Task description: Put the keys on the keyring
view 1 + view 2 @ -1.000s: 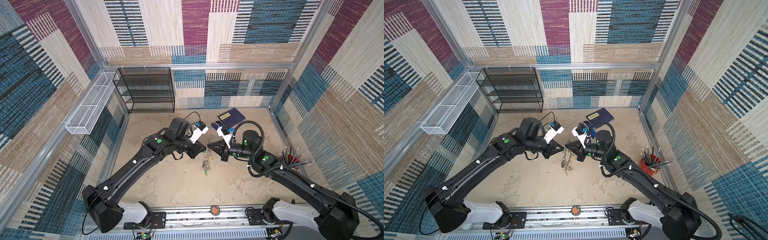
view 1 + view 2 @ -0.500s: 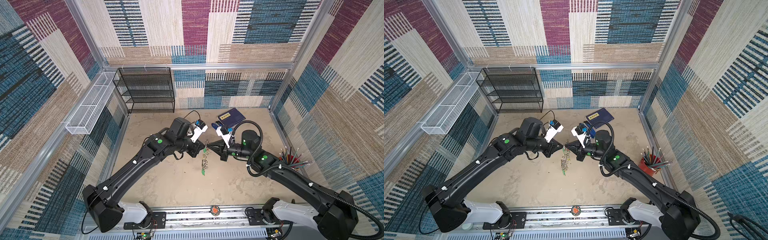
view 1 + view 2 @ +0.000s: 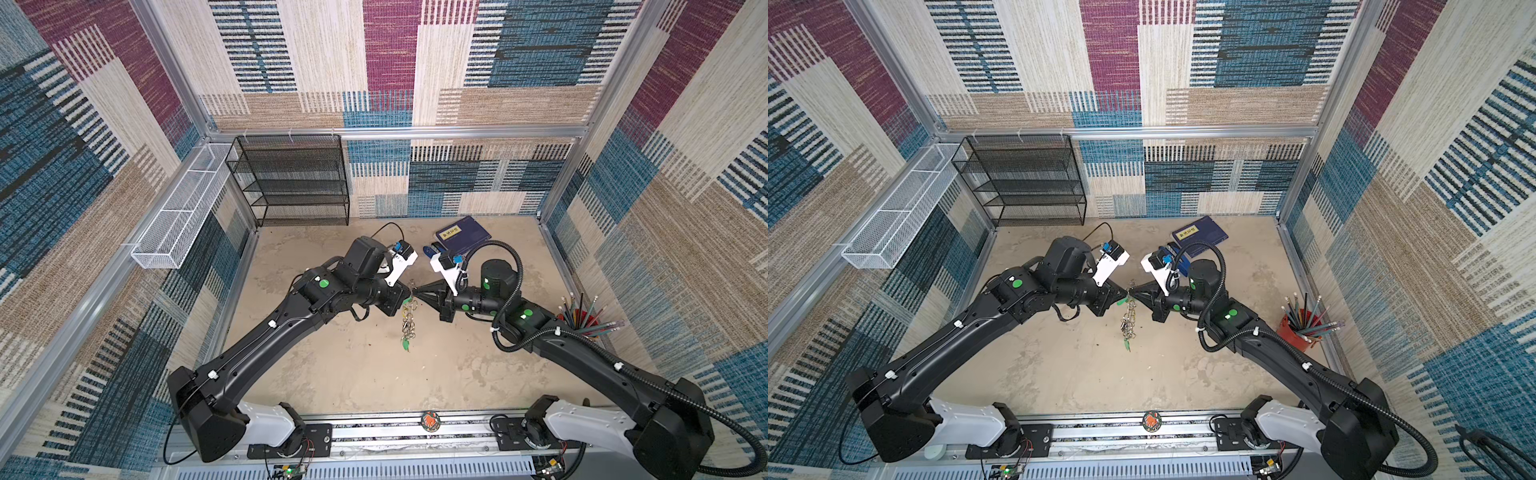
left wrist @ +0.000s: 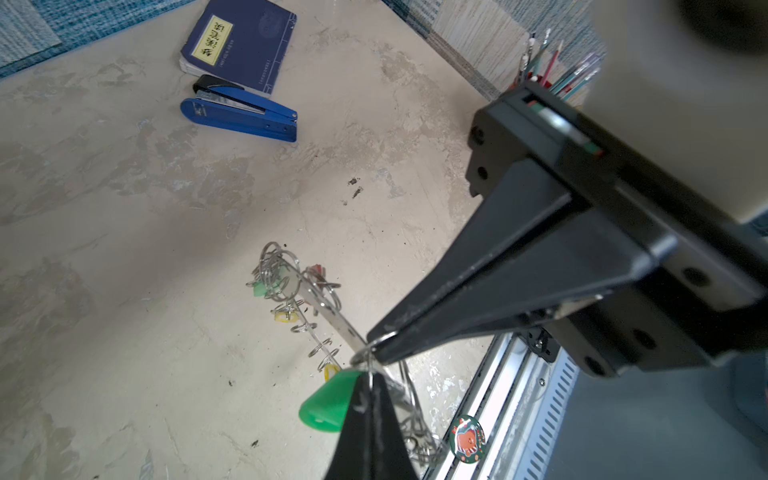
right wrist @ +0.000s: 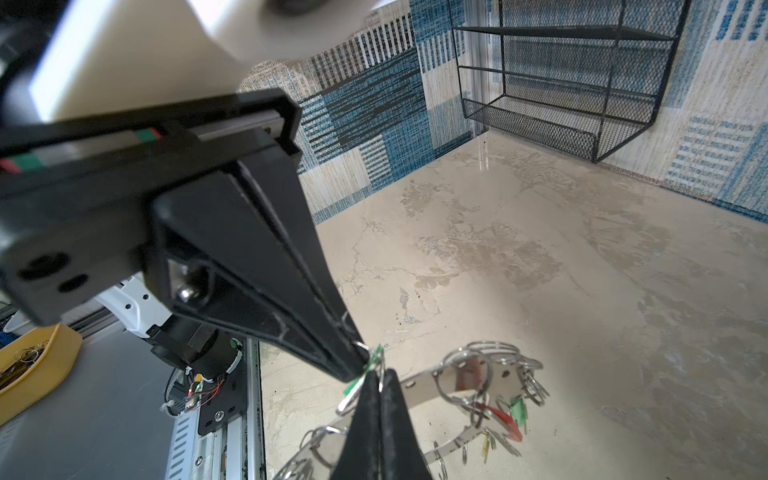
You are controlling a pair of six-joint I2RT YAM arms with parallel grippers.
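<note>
Metal keyring (image 3: pixel 409 321), hanging from right end effector (image 3: pixel 417 293)

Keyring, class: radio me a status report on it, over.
Left pincer shut on green-tagged key. Right pincer shut on the keyring at a split ring; it dangles below. Stapler well aside, nothing blocking.

Beige tabletop (image 3: pixel 353 374), blue book (image 3: pixel 463 235), stapler (image 4: pixel 239 114) (just beside it), red pencil cup (image 3: pixel 1293 332)

2 top views high, facing down, 2 wrist views close — sharing keyring (image 3: pixel 409 322)
</note>
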